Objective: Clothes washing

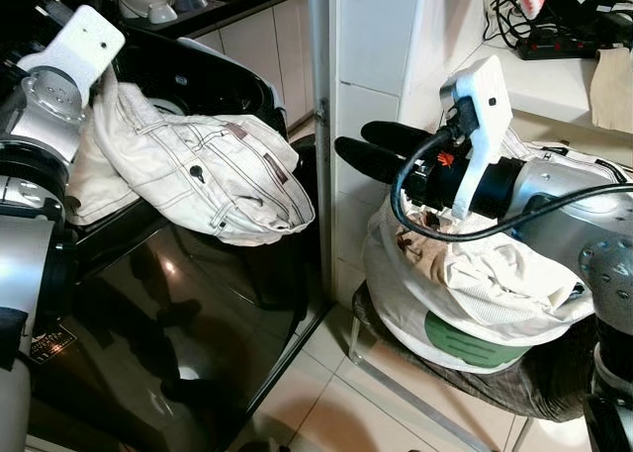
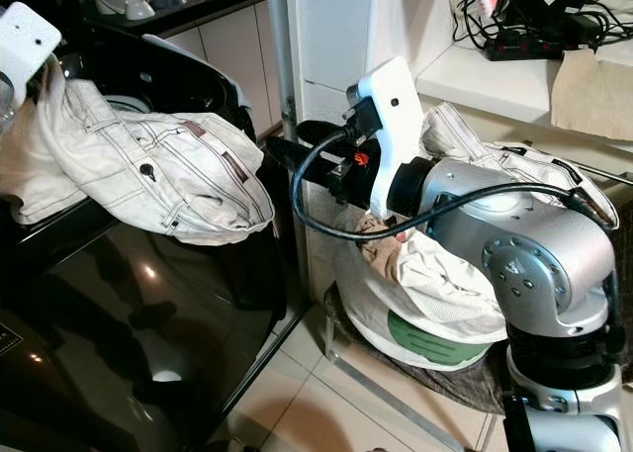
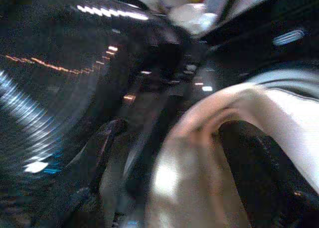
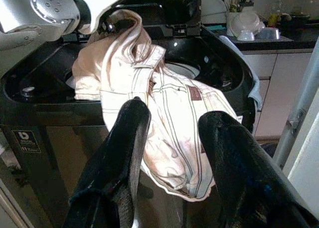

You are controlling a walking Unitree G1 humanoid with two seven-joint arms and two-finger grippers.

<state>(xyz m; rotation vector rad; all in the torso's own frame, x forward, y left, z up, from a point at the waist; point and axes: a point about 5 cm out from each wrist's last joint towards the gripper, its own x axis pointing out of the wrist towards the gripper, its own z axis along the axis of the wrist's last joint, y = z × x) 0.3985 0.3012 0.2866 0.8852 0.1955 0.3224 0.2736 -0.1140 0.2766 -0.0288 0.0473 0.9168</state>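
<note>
Cream denim trousers with dark stitching [image 1: 213, 175] hang from the left claw [image 4: 107, 19], looped over one of its open fingers above the open black top-loading washing machine [image 4: 209, 58]; the cloth drapes over the machine's front rim. The right claw [image 1: 371, 147], fingers spread and empty, hovers beside them over a white laundry bag [image 1: 465, 304] of clothes.

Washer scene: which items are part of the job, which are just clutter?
Job:
- cream denim trousers, draped over the washer rim, held up by left gripper
- black top-loading washing machine
- white laundry bag of clothes
- right gripper, open, empty

Clutter:
- black power strip and cables
- white dishes on the counter
</note>
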